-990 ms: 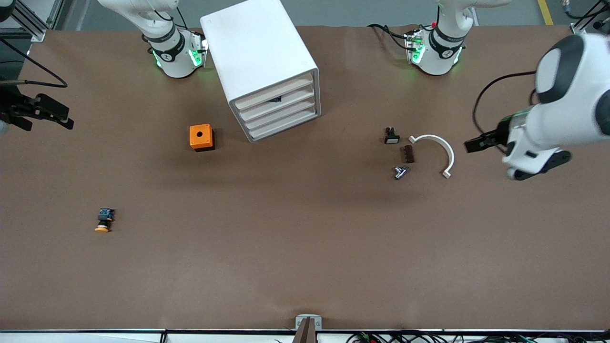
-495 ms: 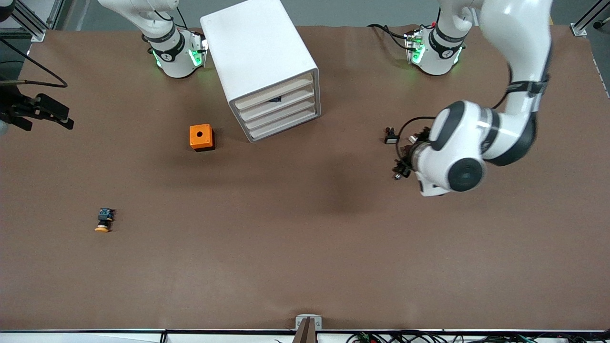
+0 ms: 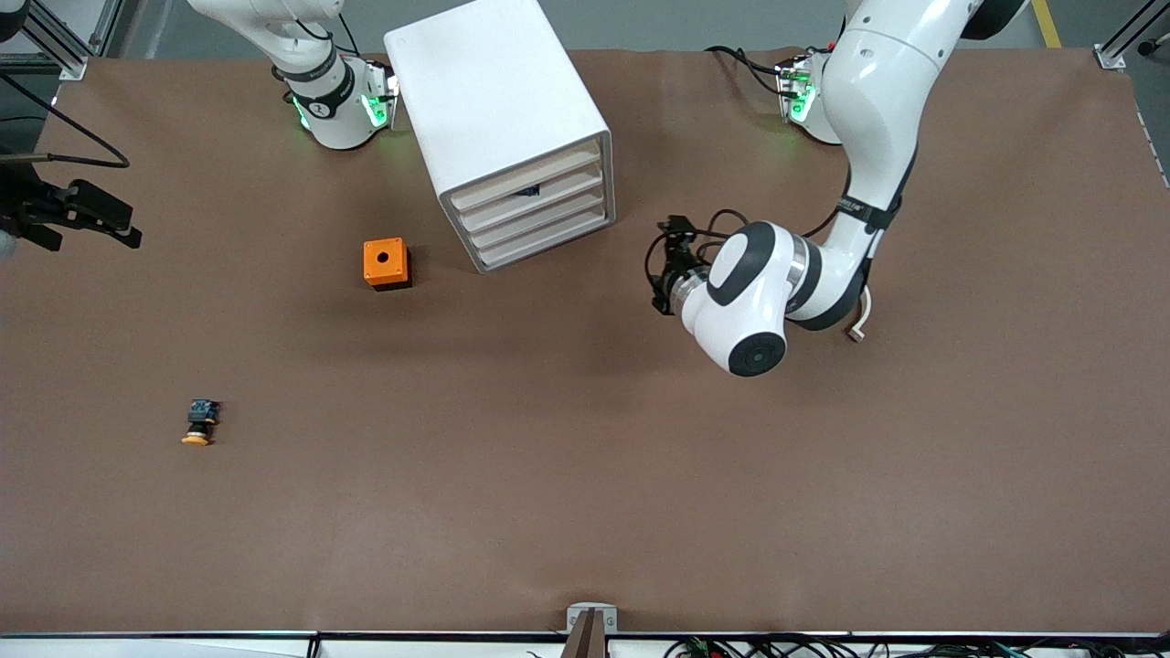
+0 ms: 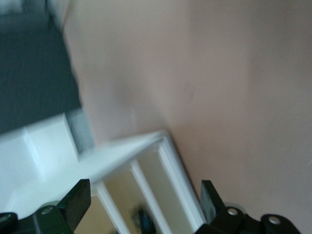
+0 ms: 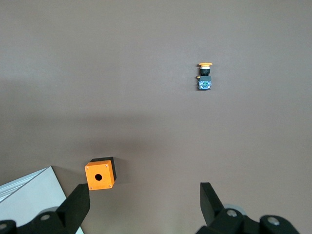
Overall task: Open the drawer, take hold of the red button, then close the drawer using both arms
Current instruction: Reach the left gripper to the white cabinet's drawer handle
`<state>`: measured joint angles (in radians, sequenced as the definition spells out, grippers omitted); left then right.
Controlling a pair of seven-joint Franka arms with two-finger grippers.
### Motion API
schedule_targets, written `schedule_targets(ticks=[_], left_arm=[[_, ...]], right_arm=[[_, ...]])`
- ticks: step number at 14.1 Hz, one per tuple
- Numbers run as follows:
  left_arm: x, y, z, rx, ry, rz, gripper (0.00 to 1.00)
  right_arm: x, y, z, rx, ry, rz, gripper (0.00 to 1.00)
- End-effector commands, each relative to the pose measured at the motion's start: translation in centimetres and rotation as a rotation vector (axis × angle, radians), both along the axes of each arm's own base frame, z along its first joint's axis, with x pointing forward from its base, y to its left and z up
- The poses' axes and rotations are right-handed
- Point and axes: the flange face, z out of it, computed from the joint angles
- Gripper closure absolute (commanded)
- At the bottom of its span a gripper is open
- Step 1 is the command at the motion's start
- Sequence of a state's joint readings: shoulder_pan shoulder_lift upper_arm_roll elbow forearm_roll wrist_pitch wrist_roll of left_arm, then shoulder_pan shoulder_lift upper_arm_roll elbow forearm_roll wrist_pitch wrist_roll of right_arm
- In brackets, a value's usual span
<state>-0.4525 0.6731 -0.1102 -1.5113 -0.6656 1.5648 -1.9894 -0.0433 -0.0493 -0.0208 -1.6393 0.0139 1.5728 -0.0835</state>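
Note:
The white cabinet (image 3: pixel 498 100) stands at the table's robot side, its four cream drawer fronts (image 3: pixel 535 210) all pushed in. A small dark thing (image 3: pixel 527 191) shows in the gap at the second drawer from the top, also in the left wrist view (image 4: pixel 144 219); I see no red cap. My left gripper (image 3: pixel 658 267) is open and empty in front of the drawer fronts, a short way off and aimed at them (image 4: pixel 145 189). My right gripper (image 5: pixel 145 195) is open and empty, high over the table toward the right arm's end.
An orange box (image 3: pixel 387 263) (image 5: pixel 100 178) sits beside the cabinet toward the right arm's end. A yellow-capped button (image 3: pixel 198 424) (image 5: pixel 204 78) lies nearer the front camera. A white curved piece (image 3: pixel 859 320) peeks from under the left arm. Black hardware (image 3: pixel 73 215) juts in at the table's edge.
The left arm has swung from its end of the table, over the small parts, to in front of the cabinet's drawers. The right arm has not moved.

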Motion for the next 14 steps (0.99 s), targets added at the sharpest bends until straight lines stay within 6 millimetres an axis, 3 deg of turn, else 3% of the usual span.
schedule_targets(ticks=[1,6,10,14], left_arm=[[-0.3,-4.0,-1.5,0.048,0.101,0.211,0.2],[-3.9,-8.9,-2.8,0.049,0.253,0.283,0.41],[-6.7,-11.6,-3.4,0.061,0.29,0.255,0.43],[-8.4,-13.0,-3.4,0.083,0.302,0.232,0.58]], right_arm=[[-0.5,0.2,0.5,0.005,-0.006,-0.013,0.0],[-0.5,0.3,0.4,0.005,-0.003,-0.01,0.0],[-0.5,1.2,0.4,0.005,-0.002,0.005,0.0],[-0.4,1.2,0.4,0.005,0.0,0.005,0.0]])
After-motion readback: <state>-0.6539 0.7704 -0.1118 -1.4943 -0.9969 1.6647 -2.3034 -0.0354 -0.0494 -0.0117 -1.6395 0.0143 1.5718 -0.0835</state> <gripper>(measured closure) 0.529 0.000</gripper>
